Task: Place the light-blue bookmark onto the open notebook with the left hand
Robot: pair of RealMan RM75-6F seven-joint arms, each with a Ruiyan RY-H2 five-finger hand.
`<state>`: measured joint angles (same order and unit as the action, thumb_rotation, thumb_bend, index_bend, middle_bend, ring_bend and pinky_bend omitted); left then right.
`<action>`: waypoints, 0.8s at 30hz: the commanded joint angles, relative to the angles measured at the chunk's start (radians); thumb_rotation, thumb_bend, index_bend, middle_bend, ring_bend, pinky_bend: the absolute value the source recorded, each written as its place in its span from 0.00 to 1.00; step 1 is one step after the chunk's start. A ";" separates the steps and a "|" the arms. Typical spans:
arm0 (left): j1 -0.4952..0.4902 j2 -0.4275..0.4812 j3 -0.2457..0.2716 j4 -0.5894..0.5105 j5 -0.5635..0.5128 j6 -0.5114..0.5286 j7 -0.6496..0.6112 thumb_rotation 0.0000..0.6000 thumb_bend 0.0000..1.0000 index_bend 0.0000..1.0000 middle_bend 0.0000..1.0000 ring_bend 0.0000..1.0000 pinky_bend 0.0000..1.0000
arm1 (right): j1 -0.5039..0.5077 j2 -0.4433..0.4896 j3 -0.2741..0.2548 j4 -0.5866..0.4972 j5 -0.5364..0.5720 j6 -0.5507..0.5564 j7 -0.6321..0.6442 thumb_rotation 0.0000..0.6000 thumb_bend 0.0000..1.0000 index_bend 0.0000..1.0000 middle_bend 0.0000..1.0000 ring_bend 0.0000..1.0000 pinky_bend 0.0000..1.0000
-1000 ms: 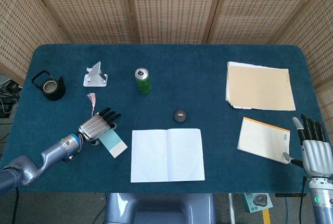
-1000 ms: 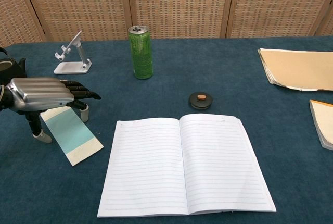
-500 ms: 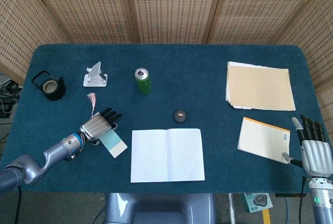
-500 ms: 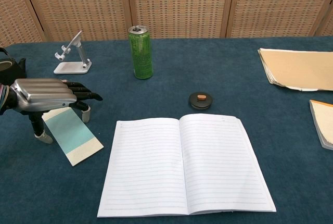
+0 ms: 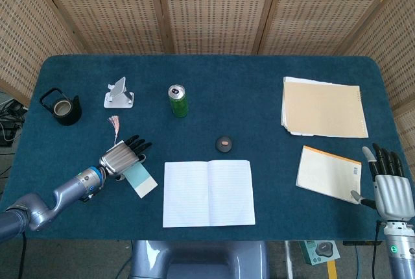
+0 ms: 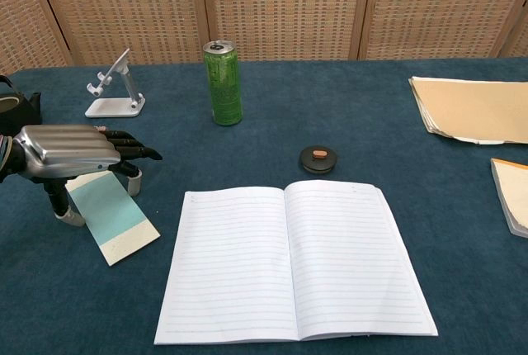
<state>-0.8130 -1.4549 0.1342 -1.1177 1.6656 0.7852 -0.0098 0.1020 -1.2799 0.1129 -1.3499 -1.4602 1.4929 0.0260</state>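
Observation:
The light-blue bookmark (image 5: pixel 142 179) (image 6: pixel 112 213) lies flat on the blue cloth, left of the open notebook (image 5: pixel 207 193) (image 6: pixel 289 260). A thin cord runs from its far end up to a tassel (image 5: pixel 115 123). My left hand (image 5: pixel 120 156) (image 6: pixel 70 150) hovers over the bookmark's far end, fingers stretched out above it. The thumb (image 6: pixel 64 213) and one fingertip (image 6: pixel 134 179) stand on the cloth either side of the strip. I cannot see whether they squeeze it. My right hand (image 5: pixel 388 185) hangs off the table's right front corner, fingers spread, holding nothing.
A green can (image 5: pixel 178 100) (image 6: pixel 223 82) and a white phone stand (image 5: pixel 119 93) (image 6: pixel 111 91) stand behind the bookmark. A small black disc (image 5: pixel 224 143) (image 6: pixel 318 158) sits beyond the notebook. A black teapot is far left. Paper stack (image 5: pixel 322 107) and orange-edged pad (image 5: pixel 327 173) lie right.
The bookmark's near end has swung slightly to the left under my left hand, which has shifted a little. The right hand has hardly moved.

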 commanded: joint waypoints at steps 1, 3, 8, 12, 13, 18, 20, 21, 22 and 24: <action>0.002 0.005 0.001 -0.007 0.002 0.009 0.000 1.00 0.29 0.58 0.00 0.00 0.00 | 0.000 0.000 0.000 -0.001 -0.001 0.001 0.000 1.00 0.10 0.02 0.00 0.00 0.00; 0.002 0.007 0.002 -0.011 0.003 0.013 0.000 1.00 0.29 0.59 0.00 0.00 0.00 | -0.001 0.001 -0.001 -0.002 -0.001 0.001 0.000 1.00 0.10 0.02 0.00 0.00 0.00; 0.004 0.017 0.003 -0.027 0.007 0.029 0.008 1.00 0.29 0.59 0.00 0.00 0.00 | -0.002 0.004 0.000 -0.006 -0.005 0.008 0.003 1.00 0.10 0.02 0.00 0.00 0.00; 0.009 0.031 -0.005 -0.049 0.011 0.063 0.020 1.00 0.29 0.59 0.00 0.00 0.00 | -0.004 0.008 0.000 -0.012 -0.008 0.013 0.006 1.00 0.10 0.02 0.00 0.00 0.00; 0.010 0.035 -0.007 -0.054 0.012 0.069 0.023 1.00 0.29 0.59 0.00 0.00 0.00 | -0.004 0.008 0.000 -0.013 -0.008 0.014 0.007 1.00 0.10 0.02 0.00 0.00 0.00; 0.002 0.050 -0.023 -0.073 0.033 0.113 0.054 1.00 0.29 0.59 0.00 0.00 0.00 | -0.004 0.012 0.001 -0.017 -0.008 0.015 0.012 1.00 0.10 0.02 0.00 0.00 0.00; -0.010 0.057 -0.039 -0.097 0.045 0.133 0.075 1.00 0.29 0.59 0.00 0.00 0.00 | -0.005 0.015 0.003 -0.019 -0.008 0.019 0.017 1.00 0.10 0.02 0.00 0.00 0.00; -0.016 0.059 -0.045 -0.106 0.048 0.135 0.082 1.00 0.29 0.59 0.00 0.00 0.00 | -0.006 0.016 0.004 -0.020 -0.009 0.020 0.020 1.00 0.10 0.02 0.00 0.00 0.00; -0.021 0.059 -0.050 -0.114 0.050 0.138 0.089 1.00 0.29 0.59 0.00 0.00 0.00 | -0.006 0.017 0.004 -0.021 -0.009 0.021 0.022 1.00 0.10 0.02 0.00 0.00 0.00; -0.036 0.055 -0.064 -0.128 0.059 0.141 0.110 1.00 0.29 0.59 0.00 0.00 0.00 | -0.007 0.020 0.005 -0.023 -0.008 0.023 0.027 1.00 0.10 0.02 0.00 0.00 0.00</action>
<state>-0.8367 -1.3999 0.0824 -1.2333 1.7160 0.9207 0.0848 0.0951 -1.2603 0.1177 -1.3722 -1.4686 1.5152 0.0522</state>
